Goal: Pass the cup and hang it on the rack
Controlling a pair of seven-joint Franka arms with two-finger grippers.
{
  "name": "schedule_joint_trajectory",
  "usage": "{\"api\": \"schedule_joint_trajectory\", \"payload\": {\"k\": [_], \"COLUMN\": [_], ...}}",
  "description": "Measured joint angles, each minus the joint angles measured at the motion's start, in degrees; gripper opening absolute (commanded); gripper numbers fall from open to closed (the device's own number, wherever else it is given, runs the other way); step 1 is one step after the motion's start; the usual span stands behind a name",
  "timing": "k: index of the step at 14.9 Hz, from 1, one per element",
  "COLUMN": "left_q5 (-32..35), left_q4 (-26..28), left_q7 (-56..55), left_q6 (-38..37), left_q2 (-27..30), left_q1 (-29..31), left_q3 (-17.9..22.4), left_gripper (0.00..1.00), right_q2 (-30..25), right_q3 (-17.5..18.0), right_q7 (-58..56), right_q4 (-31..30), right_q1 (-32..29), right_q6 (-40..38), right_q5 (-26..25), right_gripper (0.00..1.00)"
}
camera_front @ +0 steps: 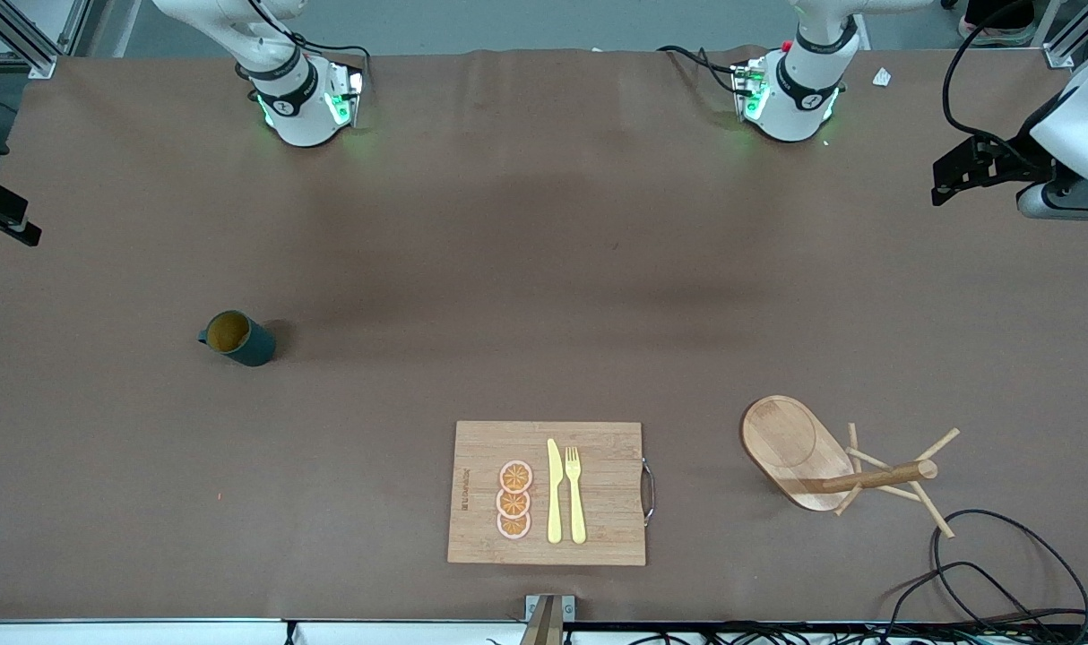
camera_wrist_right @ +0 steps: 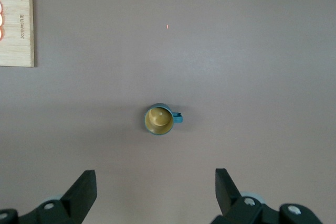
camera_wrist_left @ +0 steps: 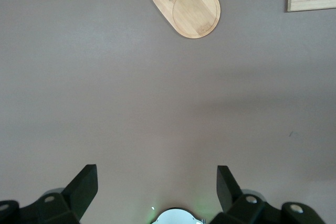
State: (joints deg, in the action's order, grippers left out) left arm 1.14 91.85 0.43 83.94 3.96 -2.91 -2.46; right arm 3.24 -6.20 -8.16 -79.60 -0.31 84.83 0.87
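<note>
The dark teal cup with its mustard-yellow inside stands upright on the brown table toward the right arm's end, its handle pointing to that end. In the right wrist view the cup lies well below the right gripper, which is open and empty high over the table. The wooden rack stands on its oval base toward the left arm's end, nearer the front camera than the cup. The left gripper hangs open and empty high above bare table, with the rack's base far from it. Both grippers show in the front view.
A wooden cutting board with orange slices, a yellow knife and a yellow fork lies near the front edge, between cup and rack. Black cables trail beside the rack. Dark equipment juts in at the left arm's end.
</note>
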Motion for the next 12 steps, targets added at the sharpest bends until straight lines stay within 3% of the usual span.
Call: {"api": "schedule_joint_trajectory", "payload": {"k": [12], "left_q5": [0.0], "left_q4": [-0.5], "left_q7": [0.0], "left_q6": [0.0], "left_q2": [-0.2], "left_q1": [0.0], "left_q3": [0.0], "left_gripper": [1.00], "right_q2": [0.3], "right_q3": [0.1], "right_q7": [0.0], "right_q4": [-0.1], "right_q1": [0.1], "right_q6": [0.2], "right_q5": [0.0], "right_gripper": [1.00]}}
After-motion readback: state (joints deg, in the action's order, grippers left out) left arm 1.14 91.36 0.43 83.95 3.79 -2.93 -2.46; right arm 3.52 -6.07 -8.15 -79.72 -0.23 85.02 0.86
